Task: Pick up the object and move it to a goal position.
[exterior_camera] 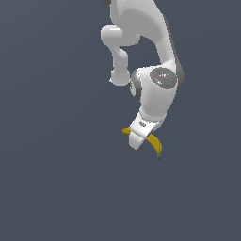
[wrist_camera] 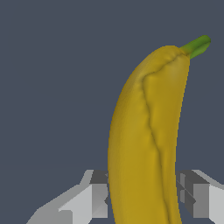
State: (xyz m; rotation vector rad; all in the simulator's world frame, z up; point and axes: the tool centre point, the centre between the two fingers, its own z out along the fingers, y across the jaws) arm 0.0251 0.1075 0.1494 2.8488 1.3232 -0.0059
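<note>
A small curved yellow banana (exterior_camera: 154,142) lies under my gripper (exterior_camera: 137,139) in the exterior view. Its green stem tip points toward the view's lower right and its orange end sticks out on the left of the hand. The white hand covers its middle. In the wrist view the banana (wrist_camera: 146,140) fills the frame lengthwise, green tip far from the camera, and its body sits between my two grey fingers (wrist_camera: 94,194), one on each side, pressed against it. My gripper (wrist_camera: 144,197) is shut on the banana.
The surface around is a plain dark blue-grey floor (exterior_camera: 56,164) with no other objects in view. My white arm (exterior_camera: 150,56) rises from the hand toward the top of the exterior view.
</note>
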